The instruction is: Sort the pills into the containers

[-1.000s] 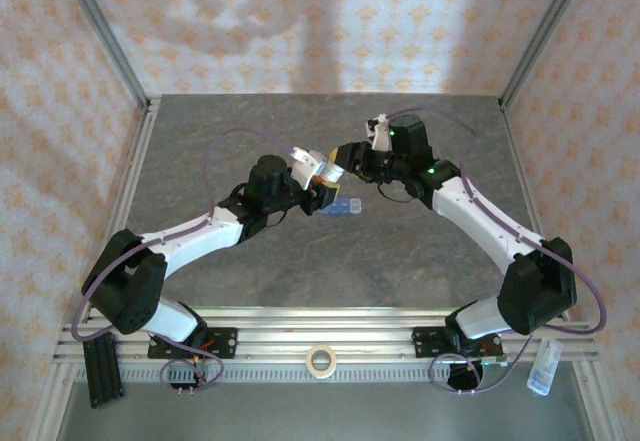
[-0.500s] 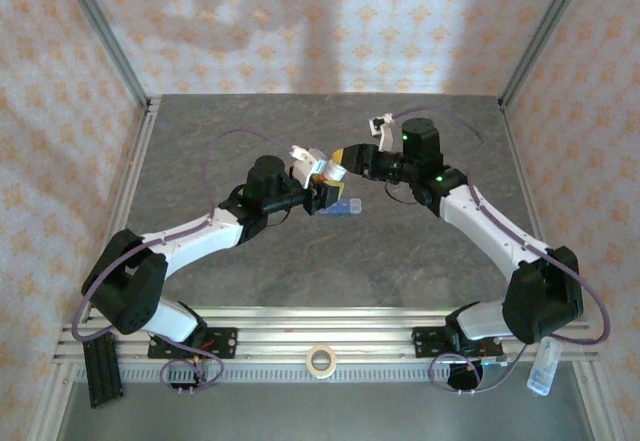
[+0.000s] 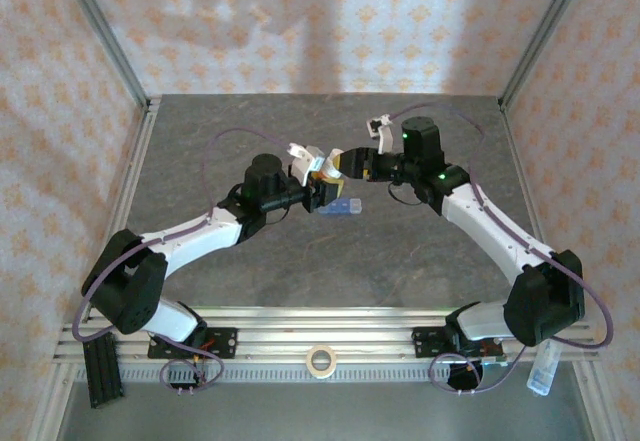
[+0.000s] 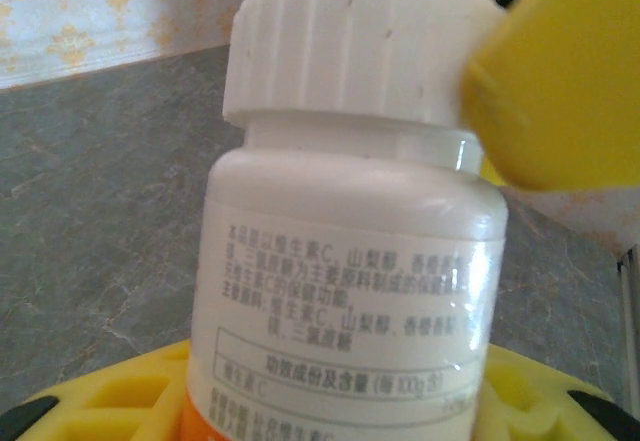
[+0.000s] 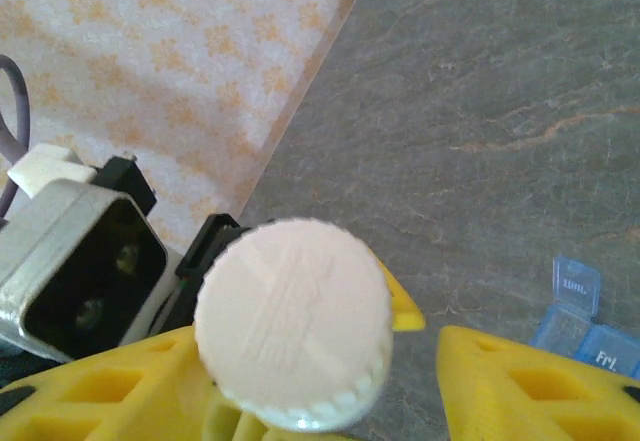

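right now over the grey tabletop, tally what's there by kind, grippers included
grippers: 2 (left gripper, right gripper)
white-capped pill bottle: 1
blue pill organiser: 1
total: 4

Overhead camera sits high behind the arm bases (image 3: 190, 339), tilted down across the table (image 3: 250, 271): bases at 6 o'clock, back wall (image 3: 320, 31) at 12, the whole scene seen from far off. Left wrist camera is jammed right up against the white bottle (image 4: 350, 221), side-on to its label. Right wrist camera peers down on that bottle's cap (image 5: 292, 336) from close in, with the blue containers (image 5: 590, 326) at 4 o'clock. All three share the bottle, which is tiny near centre from above.
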Action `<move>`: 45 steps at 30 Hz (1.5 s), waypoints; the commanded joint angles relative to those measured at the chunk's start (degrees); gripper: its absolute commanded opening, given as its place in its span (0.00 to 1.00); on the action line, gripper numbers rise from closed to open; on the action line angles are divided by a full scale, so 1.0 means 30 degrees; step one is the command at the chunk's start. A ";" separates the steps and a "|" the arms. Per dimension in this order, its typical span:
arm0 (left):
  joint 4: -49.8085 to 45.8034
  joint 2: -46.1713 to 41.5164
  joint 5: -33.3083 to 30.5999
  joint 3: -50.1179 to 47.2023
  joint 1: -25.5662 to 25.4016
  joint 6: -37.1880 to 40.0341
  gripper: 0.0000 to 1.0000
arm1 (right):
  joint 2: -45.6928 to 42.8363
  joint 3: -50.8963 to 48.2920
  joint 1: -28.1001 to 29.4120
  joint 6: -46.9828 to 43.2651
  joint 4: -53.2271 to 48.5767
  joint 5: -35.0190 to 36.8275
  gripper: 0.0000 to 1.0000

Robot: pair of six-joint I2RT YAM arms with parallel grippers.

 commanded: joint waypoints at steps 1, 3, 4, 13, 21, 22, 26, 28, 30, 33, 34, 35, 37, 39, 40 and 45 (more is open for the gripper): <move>0.1102 0.0112 -0.0119 0.0354 0.0130 -0.0095 0.00 | -0.0449 0.0089 -0.0078 -0.0320 -0.0660 0.0374 0.66; 0.1005 0.0148 -0.0140 0.0381 0.0145 -0.0008 0.00 | -0.0687 -0.0081 -0.0090 -0.0220 -0.0678 0.0407 0.72; 0.0962 0.0172 -0.0176 0.0410 0.0130 0.0064 0.00 | -0.0837 -0.0167 -0.0076 -0.0168 -0.0676 0.0400 0.74; -0.0286 0.0349 -0.0678 0.0645 0.0116 0.0941 0.00 | -0.2493 -0.0481 -0.0063 0.1325 -0.0730 0.0704 0.83; -0.0974 0.0320 -0.0779 0.0754 0.0084 0.1480 0.00 | -0.1442 0.0334 -0.0074 0.4414 -0.1439 0.3373 0.79; -0.0993 0.0320 -0.0753 0.0763 0.0064 0.1491 0.00 | -0.1228 0.0405 -0.0060 0.4616 -0.1380 0.3327 0.79; -0.1325 0.0300 -0.0716 0.0837 0.0049 0.1663 0.00 | -0.0834 0.0371 0.0031 0.5210 -0.0704 0.3335 0.78; -0.1319 0.0291 -0.0721 0.0797 0.0057 0.1663 0.00 | -0.0781 0.0415 0.0085 0.5232 -0.0663 0.3344 0.77; -0.1296 0.0328 -0.0713 0.0792 0.0024 0.1659 0.00 | -0.0726 0.0510 0.0170 0.5240 -0.0629 0.3338 0.77; -0.1308 0.0403 -0.0719 0.0775 -0.0043 0.1740 0.00 | -0.0694 0.0593 0.0284 0.5242 -0.0572 0.3328 0.76; -0.1311 0.0423 -0.0682 0.0783 -0.0042 0.1725 0.00 | -0.0679 0.0631 0.0316 0.5250 -0.0570 0.3312 0.76; -0.1294 0.0438 -0.0686 0.0766 -0.0057 0.1747 0.00 | -0.0656 0.0663 0.0359 0.5228 -0.0542 0.3330 0.75; -0.1305 0.0467 -0.0687 0.0771 -0.0060 0.1747 0.00 | -0.0592 0.0748 0.0456 0.5228 -0.0515 0.3286 0.74; -0.1279 0.0493 -0.0686 0.0798 -0.0087 0.1751 0.00 | -0.0492 0.0838 0.0540 0.5209 -0.0469 0.3293 0.74; -0.1254 0.0521 -0.0647 0.0816 -0.0062 0.1751 0.00 | -0.0442 0.0851 0.0554 0.5235 -0.0448 0.3262 0.73; -0.1283 0.0628 -0.0587 0.0954 -0.0090 0.1768 0.00 | -0.0043 0.1072 0.0784 0.5198 -0.0404 0.3165 0.70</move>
